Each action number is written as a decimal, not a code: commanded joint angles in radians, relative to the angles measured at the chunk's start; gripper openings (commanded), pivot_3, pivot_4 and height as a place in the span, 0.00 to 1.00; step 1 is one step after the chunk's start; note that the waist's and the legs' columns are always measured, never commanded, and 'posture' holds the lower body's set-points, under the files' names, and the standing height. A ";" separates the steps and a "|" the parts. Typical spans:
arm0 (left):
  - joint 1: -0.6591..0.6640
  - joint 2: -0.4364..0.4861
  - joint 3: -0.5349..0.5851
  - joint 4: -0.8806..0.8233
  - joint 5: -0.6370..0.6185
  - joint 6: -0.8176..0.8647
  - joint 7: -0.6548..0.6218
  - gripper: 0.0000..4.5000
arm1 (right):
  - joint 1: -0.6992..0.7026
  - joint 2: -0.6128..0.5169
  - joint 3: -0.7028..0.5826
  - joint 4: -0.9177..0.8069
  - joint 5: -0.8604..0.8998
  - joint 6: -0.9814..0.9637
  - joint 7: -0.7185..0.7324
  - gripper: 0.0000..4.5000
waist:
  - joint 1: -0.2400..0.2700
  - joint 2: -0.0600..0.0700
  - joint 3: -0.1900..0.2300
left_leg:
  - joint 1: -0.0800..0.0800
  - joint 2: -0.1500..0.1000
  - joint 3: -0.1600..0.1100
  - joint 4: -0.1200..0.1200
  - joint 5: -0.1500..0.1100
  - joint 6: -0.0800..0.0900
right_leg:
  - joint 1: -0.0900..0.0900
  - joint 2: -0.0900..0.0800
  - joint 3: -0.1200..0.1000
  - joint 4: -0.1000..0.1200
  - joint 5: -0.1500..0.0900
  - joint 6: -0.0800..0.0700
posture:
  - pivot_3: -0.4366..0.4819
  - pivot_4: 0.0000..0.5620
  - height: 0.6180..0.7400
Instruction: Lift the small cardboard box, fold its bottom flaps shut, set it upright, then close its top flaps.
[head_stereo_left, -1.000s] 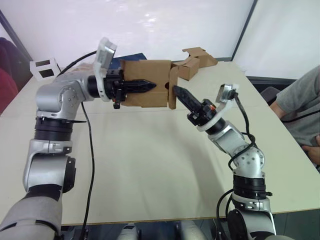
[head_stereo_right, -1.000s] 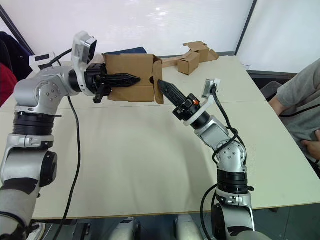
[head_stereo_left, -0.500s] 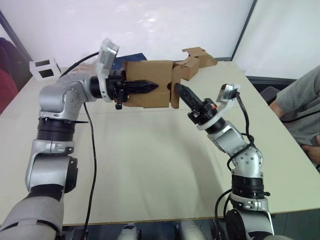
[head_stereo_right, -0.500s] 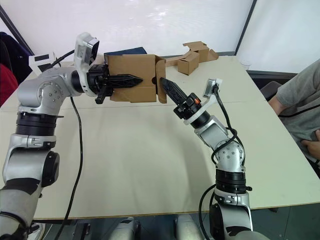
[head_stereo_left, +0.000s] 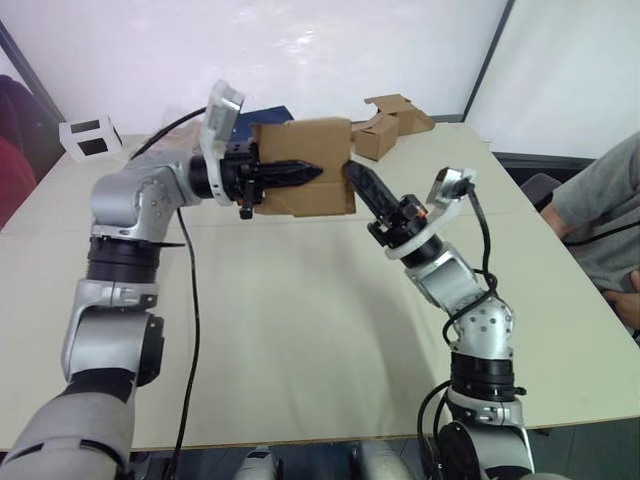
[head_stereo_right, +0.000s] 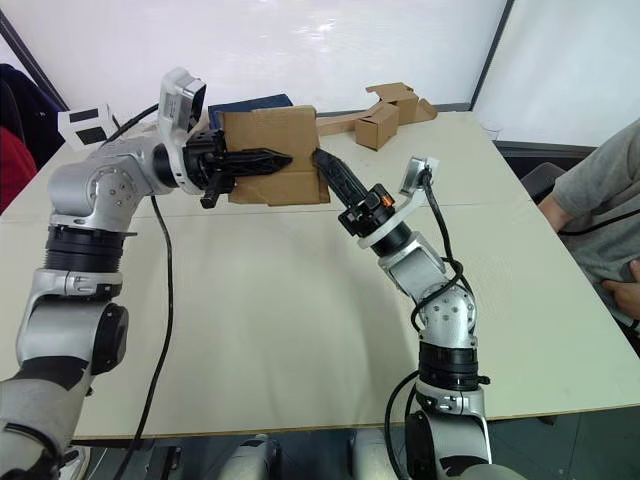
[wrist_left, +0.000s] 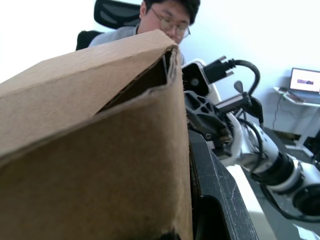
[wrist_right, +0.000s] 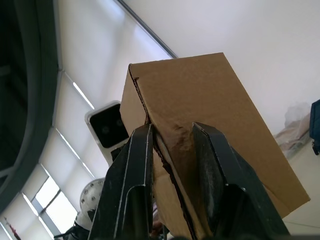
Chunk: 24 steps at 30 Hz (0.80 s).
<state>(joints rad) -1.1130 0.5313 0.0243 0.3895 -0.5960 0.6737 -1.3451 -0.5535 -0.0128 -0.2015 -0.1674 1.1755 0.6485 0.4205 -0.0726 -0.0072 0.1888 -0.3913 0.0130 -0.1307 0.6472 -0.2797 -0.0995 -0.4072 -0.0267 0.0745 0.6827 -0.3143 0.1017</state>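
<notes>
You have the small cardboard box lifted clear of the table, over the far part of it, lying on its side with its long axis running left to right. Your left end effector reaches across the box's near face from the left, clenched on the small cardboard box; one black finger lies along the brown wall you see from the head camera, and the left wrist view shows cardboard pressed against a finger. Your right end effector meets the box at its right end, where the flap sits folded flat against the opening. In the right wrist view its two fingers stand slightly parted, with the creased flap edge between them; you cannot tell whether they pinch it or only press on it. Behind, near the table's far edge, lie another cardboard box and a white box with black windows. A person's sleeve shows at the right.
</notes>
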 joint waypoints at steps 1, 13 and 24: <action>-0.042 -0.011 0.023 0.004 0.006 -0.036 0.016 0.00 | -0.001 0.033 0.042 -0.060 0.032 0.009 -0.008 0.27 | 0.000 0.000 0.000 | 0.000 0.000 0.000 0.000 0.000 0.000 | 0.000 0.000 0.000 0.000 0.000 0.000 | 0.48 0.27 1.00; -0.054 -0.018 0.033 0.019 0.000 -0.045 0.026 0.00 | 0.023 0.047 0.064 -0.071 -0.024 -0.011 -0.019 0.27 | 0.001 0.000 0.000 | 0.000 0.000 0.000 0.000 0.000 0.000 | 0.000 0.000 0.000 0.000 0.000 0.000 | 0.48 0.27 1.00; -0.054 -0.014 0.035 0.022 -0.002 -0.046 0.032 0.00 | 0.076 -0.016 0.030 -0.094 -0.015 -0.019 -0.033 0.27 | 0.000 0.000 0.000 | 0.000 0.000 0.000 0.000 0.000 0.000 | 0.000 0.000 0.000 0.000 0.000 0.000 | 0.48 0.27 1.00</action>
<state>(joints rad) -1.1301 0.5141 0.0270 0.4299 -0.5889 0.6436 -1.3134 -0.4699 -0.0304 -0.1829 -0.2239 1.1490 0.6323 0.3871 -0.0724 -0.0072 0.1888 -0.3912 0.0130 -0.1309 0.6471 -0.2799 -0.0991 -0.4072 -0.0266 0.0745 0.6828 -0.3143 0.1017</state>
